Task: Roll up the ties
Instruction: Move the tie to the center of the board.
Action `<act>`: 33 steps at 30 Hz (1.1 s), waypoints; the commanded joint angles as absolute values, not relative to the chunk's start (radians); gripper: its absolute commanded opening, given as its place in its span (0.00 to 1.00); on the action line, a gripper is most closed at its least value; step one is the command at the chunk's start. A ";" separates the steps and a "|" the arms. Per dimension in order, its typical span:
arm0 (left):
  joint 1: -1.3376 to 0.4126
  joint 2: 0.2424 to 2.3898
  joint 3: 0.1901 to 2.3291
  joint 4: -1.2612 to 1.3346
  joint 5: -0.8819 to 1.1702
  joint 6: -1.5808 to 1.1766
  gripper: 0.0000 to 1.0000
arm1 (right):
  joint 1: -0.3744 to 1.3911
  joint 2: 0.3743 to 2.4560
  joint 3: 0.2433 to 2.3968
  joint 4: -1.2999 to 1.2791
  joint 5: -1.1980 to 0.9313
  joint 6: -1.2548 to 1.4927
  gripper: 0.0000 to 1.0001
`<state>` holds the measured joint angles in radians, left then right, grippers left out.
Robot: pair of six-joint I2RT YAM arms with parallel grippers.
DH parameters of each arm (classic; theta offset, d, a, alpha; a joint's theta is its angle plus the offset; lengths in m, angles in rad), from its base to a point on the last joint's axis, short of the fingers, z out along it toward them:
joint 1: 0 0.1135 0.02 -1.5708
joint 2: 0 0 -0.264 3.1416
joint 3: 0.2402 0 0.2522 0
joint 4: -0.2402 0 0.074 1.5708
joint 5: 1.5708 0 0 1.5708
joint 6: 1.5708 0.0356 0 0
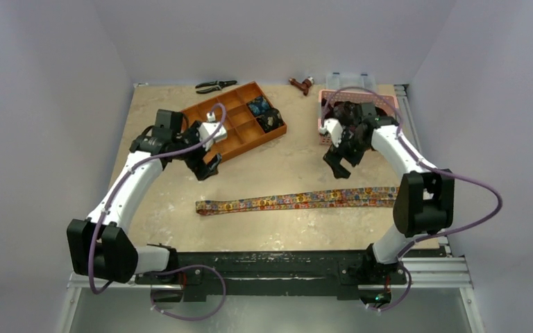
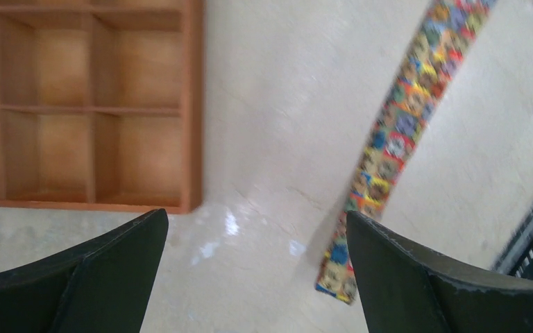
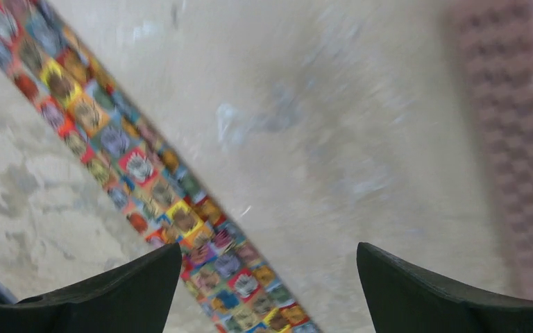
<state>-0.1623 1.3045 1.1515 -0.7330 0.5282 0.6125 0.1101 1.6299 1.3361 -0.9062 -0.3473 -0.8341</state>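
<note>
We see the orange-yellow-red tie (image 1: 298,201) lying flat and unrolled across the tabletop (image 1: 277,163), on the side near the arm bases. Our left end effector (image 1: 207,169) hovers beside the orange tray (image 1: 239,111), fingers wide apart and empty. Our right end effector (image 1: 339,165) hangs near the tie's right half, equally spread and holding nothing.

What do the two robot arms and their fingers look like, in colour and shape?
The left arm and right arm have white links with black joint housings and black bases. A thin purple cable runs in loose loops along each arm. A small white block sits near each wrist. The fingers are black, broad at the root and tapering to a point. No markings can be read.
</note>
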 commanded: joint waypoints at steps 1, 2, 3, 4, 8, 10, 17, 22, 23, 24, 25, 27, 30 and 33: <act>-0.250 1.260 1.003 -0.878 0.500 0.891 1.00 | 0.104 1.609 1.148 -0.930 -0.219 -0.971 0.98; -0.274 1.257 0.966 -0.878 0.468 0.923 1.00 | 0.105 1.599 1.118 -0.905 -0.175 -0.983 0.98; -0.297 1.258 0.934 -0.873 0.445 0.945 1.00 | 0.106 1.597 1.093 -0.893 -0.144 -0.992 0.98; -0.314 1.264 0.906 -0.863 0.421 0.955 1.00 | 0.106 1.598 1.076 -0.875 -0.134 -1.000 0.98; -0.354 1.308 0.838 -0.774 0.360 0.973 1.00 | 0.106 1.614 1.016 -0.793 -0.100 -1.021 0.98; -0.379 1.336 0.812 -0.728 0.327 0.991 1.00 | 0.105 1.616 0.987 -0.751 -0.073 -1.046 0.95; -0.463 1.456 0.824 -0.618 0.203 1.048 0.72 | 0.045 1.629 0.891 -0.635 0.019 -1.166 0.74; -0.535 1.514 0.892 -0.623 0.196 1.027 0.65 | -0.072 1.649 0.886 -0.614 0.043 -1.262 0.64; -0.555 1.531 0.905 -0.617 0.194 1.011 0.64 | -0.094 1.656 0.892 -0.613 0.044 -1.283 0.64; -0.570 1.551 0.926 -0.612 0.190 0.995 0.64 | -0.112 1.666 0.903 -0.614 0.046 -1.293 0.64; -0.586 1.579 0.951 -0.608 0.183 0.971 0.64 | -0.131 1.676 0.914 -0.616 0.045 -1.300 0.64; -0.609 1.640 1.016 -0.611 0.170 0.925 0.62 | -0.161 1.699 0.940 -0.623 0.042 -1.315 0.63; -0.633 1.727 1.106 -0.602 0.166 0.876 0.57 | -0.203 1.726 0.970 -0.628 0.037 -1.345 0.64; -0.647 1.782 1.187 -0.609 0.172 0.858 0.54 | -0.248 1.755 1.002 -0.630 0.041 -1.376 0.65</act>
<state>-0.6304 1.7348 1.0836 -0.6270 0.1730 0.9184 -0.1963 1.6920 0.9909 -0.6945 0.0425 -1.2953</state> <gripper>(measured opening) 0.556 0.642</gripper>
